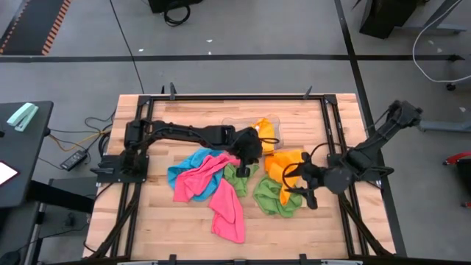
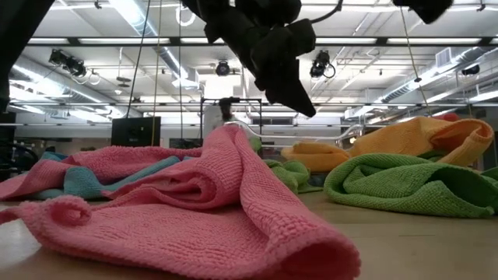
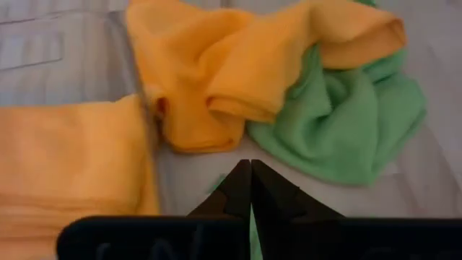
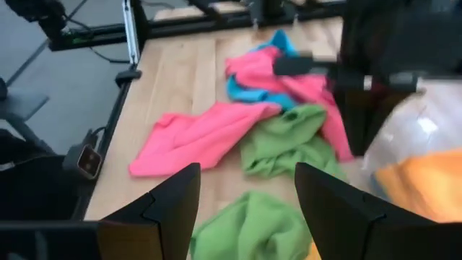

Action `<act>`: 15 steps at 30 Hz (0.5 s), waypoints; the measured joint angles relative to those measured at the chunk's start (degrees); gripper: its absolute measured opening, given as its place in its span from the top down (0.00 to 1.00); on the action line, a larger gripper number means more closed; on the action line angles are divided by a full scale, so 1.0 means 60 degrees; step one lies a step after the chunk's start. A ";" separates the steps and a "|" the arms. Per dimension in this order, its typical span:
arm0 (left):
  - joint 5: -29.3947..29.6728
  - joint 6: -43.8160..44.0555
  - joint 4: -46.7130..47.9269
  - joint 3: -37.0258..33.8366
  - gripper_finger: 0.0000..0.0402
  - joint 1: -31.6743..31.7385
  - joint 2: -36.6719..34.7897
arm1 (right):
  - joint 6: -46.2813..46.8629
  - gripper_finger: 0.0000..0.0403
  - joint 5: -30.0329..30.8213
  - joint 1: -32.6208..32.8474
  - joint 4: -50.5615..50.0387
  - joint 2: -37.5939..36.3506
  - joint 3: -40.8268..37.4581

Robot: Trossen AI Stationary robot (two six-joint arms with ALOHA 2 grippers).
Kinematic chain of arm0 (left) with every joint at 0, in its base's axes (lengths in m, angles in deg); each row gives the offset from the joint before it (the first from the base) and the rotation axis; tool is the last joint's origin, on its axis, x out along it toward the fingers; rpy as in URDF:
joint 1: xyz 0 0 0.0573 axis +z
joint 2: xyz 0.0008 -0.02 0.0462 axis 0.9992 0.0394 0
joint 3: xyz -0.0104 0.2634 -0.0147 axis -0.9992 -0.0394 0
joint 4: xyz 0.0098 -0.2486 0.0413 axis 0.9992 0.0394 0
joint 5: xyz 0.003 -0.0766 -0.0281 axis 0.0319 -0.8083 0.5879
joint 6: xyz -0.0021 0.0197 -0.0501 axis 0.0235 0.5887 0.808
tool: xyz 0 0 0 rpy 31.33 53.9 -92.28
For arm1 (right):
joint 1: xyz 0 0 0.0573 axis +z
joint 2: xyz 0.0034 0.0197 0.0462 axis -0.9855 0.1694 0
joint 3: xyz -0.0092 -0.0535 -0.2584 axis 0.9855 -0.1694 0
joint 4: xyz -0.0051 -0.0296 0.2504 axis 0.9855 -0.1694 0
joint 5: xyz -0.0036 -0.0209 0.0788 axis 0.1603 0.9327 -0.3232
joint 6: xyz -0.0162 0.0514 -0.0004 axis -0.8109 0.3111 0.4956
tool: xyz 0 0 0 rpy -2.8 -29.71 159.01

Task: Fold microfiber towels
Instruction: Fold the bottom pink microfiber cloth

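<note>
High view shows the microfiber towels [image 1: 235,184] in a loose pile at the centre of the wooden table [image 1: 147,228]: a pink one [image 1: 224,202] in the lower middle of the frame, a blue one [image 1: 180,175] to its left, a green one [image 1: 272,197] to the right, and an orange one [image 1: 288,163] above the green. Another orange towel [image 1: 263,131] lies in the clear plastic tray [image 1: 237,122] at the upper middle. The left gripper [image 1: 246,163] is in the middle of the frame beside the tray, its fingers pressed together with nothing between them. The right gripper [image 1: 298,185] is at the right of the pile, over the orange and green towels, its fingers spread and holding nothing.
</note>
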 joint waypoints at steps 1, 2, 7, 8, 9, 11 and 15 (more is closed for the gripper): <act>0.0004 0.0092 -0.0125 -0.0130 0.97 -0.0104 0.0000 | 0.0247 0.42 0.0063 0.0062 0.0093 0.0040 -0.0119; 0.0000 0.0149 -0.0233 -0.0271 0.98 -0.0206 0.0000 | 0.0490 0.42 0.0109 0.0133 0.0187 0.0070 -0.0240; 0.0010 0.0655 -0.0692 -0.0854 0.97 -0.0708 -0.0004 | 0.1582 0.42 0.0129 0.0414 0.1070 0.0125 -0.0905; 0.0032 0.0763 -0.0736 -0.0962 0.96 -0.0805 -0.0004 | 0.1729 0.42 0.0136 0.0486 0.1340 0.0125 -0.1044; 0.0053 0.0895 -0.0792 -0.1055 0.95 -0.0907 -0.0004 | 0.1829 0.42 0.0141 0.0567 0.1642 0.0125 -0.1200; 0.0136 0.1107 -0.0987 -0.1203 0.95 -0.1129 -0.0004 | 0.1880 0.42 0.0143 0.0776 0.2407 0.0125 -0.1529; 0.0424 0.1465 -0.0934 -0.1505 0.97 -0.1605 -0.0004 | 0.1883 0.42 0.0368 0.1209 0.3981 0.0129 -0.2160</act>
